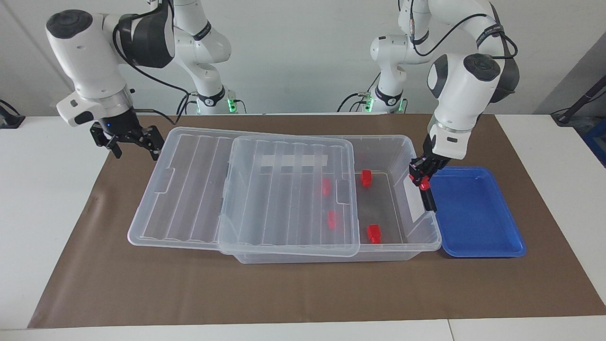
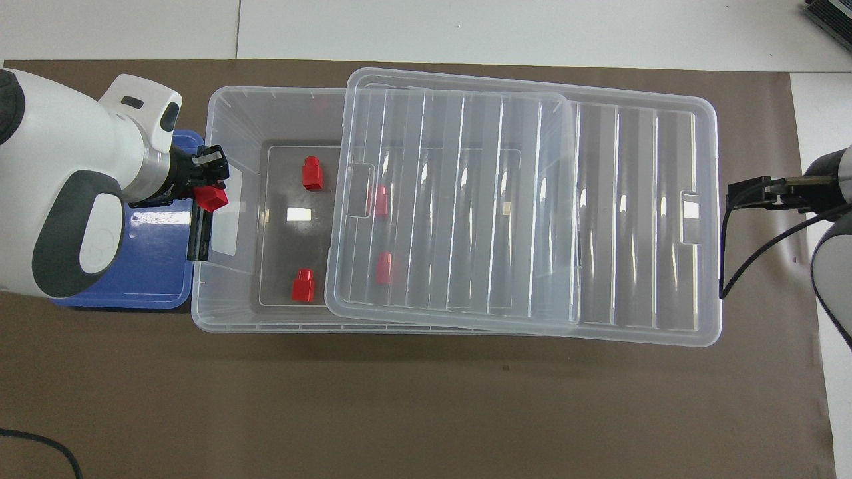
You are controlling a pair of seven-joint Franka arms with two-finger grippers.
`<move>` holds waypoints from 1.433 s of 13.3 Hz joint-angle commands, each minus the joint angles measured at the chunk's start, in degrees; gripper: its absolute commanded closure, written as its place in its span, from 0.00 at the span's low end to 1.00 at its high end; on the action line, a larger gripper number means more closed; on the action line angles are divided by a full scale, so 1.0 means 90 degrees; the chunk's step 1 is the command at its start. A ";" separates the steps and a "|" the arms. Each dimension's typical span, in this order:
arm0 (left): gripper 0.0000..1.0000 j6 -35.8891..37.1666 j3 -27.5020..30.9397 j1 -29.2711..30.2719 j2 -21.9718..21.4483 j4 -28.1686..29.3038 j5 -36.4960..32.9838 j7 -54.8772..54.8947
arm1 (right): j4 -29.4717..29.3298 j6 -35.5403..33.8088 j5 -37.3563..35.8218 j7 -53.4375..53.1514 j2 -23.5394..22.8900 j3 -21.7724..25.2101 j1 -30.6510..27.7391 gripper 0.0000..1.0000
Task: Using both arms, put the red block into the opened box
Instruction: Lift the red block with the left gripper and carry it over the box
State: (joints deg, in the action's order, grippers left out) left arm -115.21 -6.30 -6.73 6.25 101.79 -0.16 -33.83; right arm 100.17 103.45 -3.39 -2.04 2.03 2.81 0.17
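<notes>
Overhead view: my left gripper (image 2: 212, 186) grips the red block (image 2: 214, 197) over the box (image 2: 279, 100) edge; four blocks (image 2: 311, 173) sit inside. My right gripper (image 1: 134, 140) waits open above the table (image 1: 71, 265); I only have to drop it.

We see the desk (image 1: 303, 293) from high across, facing the robots, and steeply from above their end; both views share the box (image 1: 402, 147).

We see a clear, glossy plastic box (image 1: 397, 142) with a ribbed translucent lid (image 1: 284, 189), a shiny blue plastic tray (image 1: 473, 213), smooth red plastic blocks (image 1: 374, 233), and a matt brown paper-like sheet (image 1: 284, 289) on the smooth white table (image 1: 42, 199).
</notes>
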 commanded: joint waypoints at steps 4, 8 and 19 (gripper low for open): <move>1.00 -0.0177 0.0095 -0.0180 -0.0197 0.0263 0.0066 -0.0235 | 0.0091 -0.0195 0.0181 -0.0027 0.0292 -0.0029 -0.0058 0.00; 1.00 -0.0575 0.0095 -0.0511 0.0017 0.0301 0.0027 -0.0537 | 0.0130 -0.0195 0.0181 -0.0017 0.0322 -0.0029 -0.0067 0.00; 1.00 -0.1563 0.0095 -0.0746 0.0408 0.0907 -0.0363 -0.0548 | 0.0169 -0.0185 0.0191 0.0002 0.0331 -0.0019 -0.0077 0.00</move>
State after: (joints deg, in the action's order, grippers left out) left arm -127.28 -6.30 -11.73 9.47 108.95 -2.02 -37.94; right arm 100.77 101.41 -3.04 -2.04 4.46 2.81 0.14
